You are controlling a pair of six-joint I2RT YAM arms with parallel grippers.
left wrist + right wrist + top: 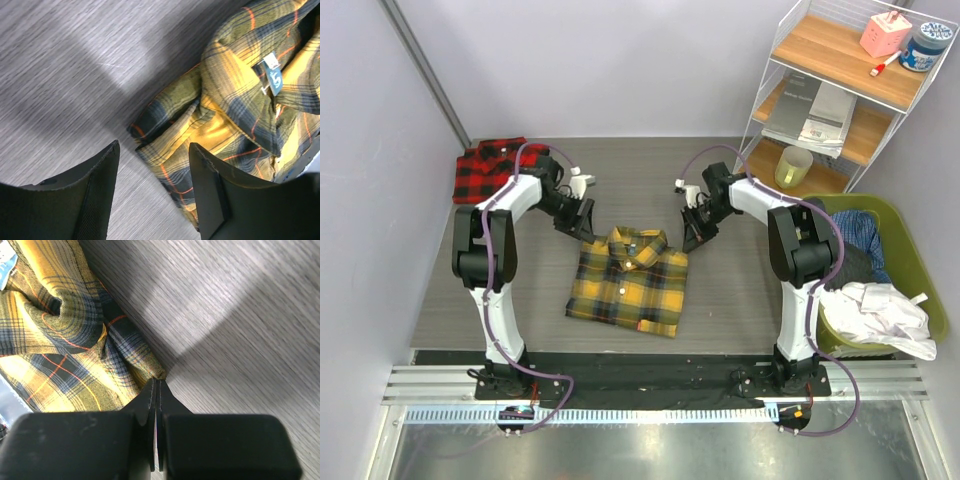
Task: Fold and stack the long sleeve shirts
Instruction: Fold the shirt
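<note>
- The right gripper (pixel 157 380) is clenched, its two fingers pressed flat together. Their tips touch the edge of the yellow-and-black shirt (pixel 60 340), where the cloth comes to a point. I cannot tell whether a fold is caught between them.
- The left gripper (pixel 154 145) is released, its jaws standing apart. Bare table shows in the gap, and the shirt's (pixel 240 100) corner lies there too, nearer the left-hand finger. The right-hand finger hides the cloth under it.
- In the left wrist view a small blue label (pixel 274 77) sits inside the collar, with print too small to read.
- From above, the yellow-and-black shirt (pixel 630 285) lies folded to a rough rectangle in the middle of the frame, collar at the top. The left gripper (pixel 582 225) and right gripper (pixel 697 238) flank its upper corners.
- The red-and-black shirt (pixel 490 165) lies at the upper left by the wall, partly hidden behind the left arm and its cable.
- The table (pixel 740 290) is grey with a fine woodgrain, crossed by soft shadows from the arms.
- Pale walls close in the table on the left and at the back.
- A white wire shelf (pixel 840 80) with wooden boards stands at the upper right and is cut off by the frame edge.
- A green basket (pixel 920 270) at the right holds bunched clothes, with a white garment (pixel 880 310) spilling over its rim.
</note>
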